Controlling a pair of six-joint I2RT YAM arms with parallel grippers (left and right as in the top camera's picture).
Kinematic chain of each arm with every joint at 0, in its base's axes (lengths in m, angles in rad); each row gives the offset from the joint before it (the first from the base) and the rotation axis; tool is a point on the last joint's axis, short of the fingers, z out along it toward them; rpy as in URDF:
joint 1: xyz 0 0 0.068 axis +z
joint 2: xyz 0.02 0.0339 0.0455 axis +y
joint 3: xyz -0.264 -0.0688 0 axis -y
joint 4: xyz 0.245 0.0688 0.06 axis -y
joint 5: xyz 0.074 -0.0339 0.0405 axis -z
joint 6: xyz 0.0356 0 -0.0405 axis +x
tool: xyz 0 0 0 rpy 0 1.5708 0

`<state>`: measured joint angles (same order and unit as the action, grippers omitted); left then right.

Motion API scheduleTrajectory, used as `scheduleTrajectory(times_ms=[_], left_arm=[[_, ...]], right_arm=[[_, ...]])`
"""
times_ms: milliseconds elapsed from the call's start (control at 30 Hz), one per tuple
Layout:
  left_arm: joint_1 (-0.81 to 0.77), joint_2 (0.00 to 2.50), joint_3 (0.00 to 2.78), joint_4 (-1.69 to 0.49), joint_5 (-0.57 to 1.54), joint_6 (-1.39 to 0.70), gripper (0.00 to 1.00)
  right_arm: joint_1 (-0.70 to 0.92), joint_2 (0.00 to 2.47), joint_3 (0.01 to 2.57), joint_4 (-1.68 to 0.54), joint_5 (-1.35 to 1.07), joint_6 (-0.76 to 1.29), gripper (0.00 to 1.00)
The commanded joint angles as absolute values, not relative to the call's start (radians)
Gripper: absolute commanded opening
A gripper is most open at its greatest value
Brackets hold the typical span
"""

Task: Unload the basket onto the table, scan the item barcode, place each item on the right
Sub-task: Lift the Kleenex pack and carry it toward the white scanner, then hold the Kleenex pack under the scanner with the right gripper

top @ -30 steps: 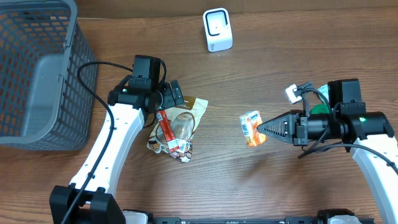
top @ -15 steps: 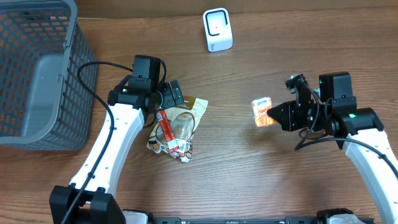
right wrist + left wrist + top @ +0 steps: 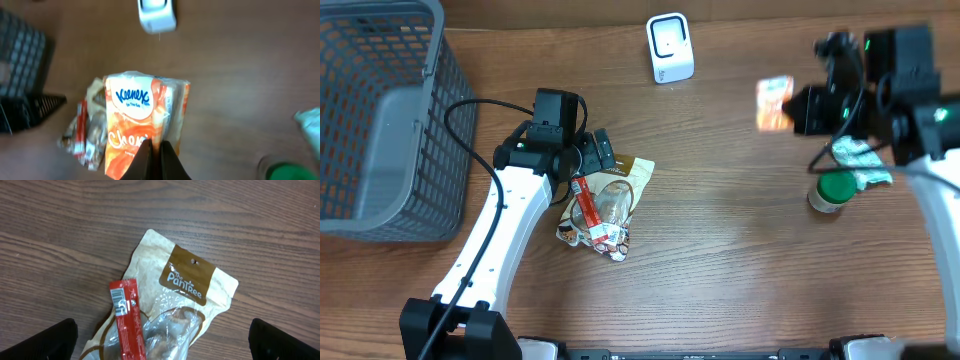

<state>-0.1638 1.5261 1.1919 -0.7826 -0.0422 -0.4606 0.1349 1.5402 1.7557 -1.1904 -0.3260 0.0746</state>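
**Thin pinch, unknown barcode side: where the scan may fail**

At the far left the grey basket (image 3: pixel 380 120) stands well apart from the action and poses no hazard. Next to it, the left gripper (image 3: pixel 162 345) hangs with its jaws spread wide and holding nothing, over a tan pouch (image 3: pixel 185 280) and a red stick packet (image 3: pixel 127 325) lying across it. If that arm comes down carelessly, it may nudge this pile across the table (image 3: pixel 720 260).

Further right, at the back edge, the white scanner (image 3: pixel 670 48) stands upright. The task's tissue pack (image 3: pixel 774 103) is in the air, to the right of the scanner and somewhat nearer the front, and not yet before its window.

The right gripper (image 3: pixel 152 150) is closed tight on the pack's lower edge, a narrow bite on soft wrapping. That is the main risk: the pack may swing, twist or slip free on a quick move, and the overhead view of this arm is blurred. The printed front faces the wrist camera; where the barcode sits I cannot tell, so the pack may reach the scanner with the wrong side turned toward it.

Below the right arm stands a green-capped bottle (image 3: pixel 832 190); a low sweep could tip it.
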Motion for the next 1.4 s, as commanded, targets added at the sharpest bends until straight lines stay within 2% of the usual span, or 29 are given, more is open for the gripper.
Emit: scheduleTrajectory(times_ms=[0,167,367,533,700,1200,1367], left_arm=[[-0.164,1.516,1.209,-0.781,-0.055,-0.438,1.00],[-0.164,1.516,1.209,-0.781,-0.056,-0.437,1.00],[-0.164,1.516,1.209,-0.781,-0.055,-0.438,1.00],[-0.164,1.517,1.209,-0.781,-0.055,-0.437,1.00],[-0.164,1.516,1.209,-0.782,-0.055,-0.438,1.00],[-0.164,1.516,1.209,-0.781,-0.055,-0.438,1.00],[-0.164,1.516,1.209,-0.781,-0.055,-0.438,1.00]], right_arm=[[0.168,1.645,1.967,-1.248,-0.244,0.077,0.03],[0.249,1.785,2.161,-1.212,-0.162,0.013,0.03],[0.367,1.898,2.160,-1.024,0.086,-0.123,0.04],[0.427,2.017,2.160,-0.931,0.222,-0.328,0.04],[0.439,2.137,2.160,-0.836,0.282,-0.446,0.04],[0.444,2.316,2.159,-0.517,0.359,-0.458,0.04],[0.449,2.348,2.159,-0.432,0.360,-0.577,0.04]])
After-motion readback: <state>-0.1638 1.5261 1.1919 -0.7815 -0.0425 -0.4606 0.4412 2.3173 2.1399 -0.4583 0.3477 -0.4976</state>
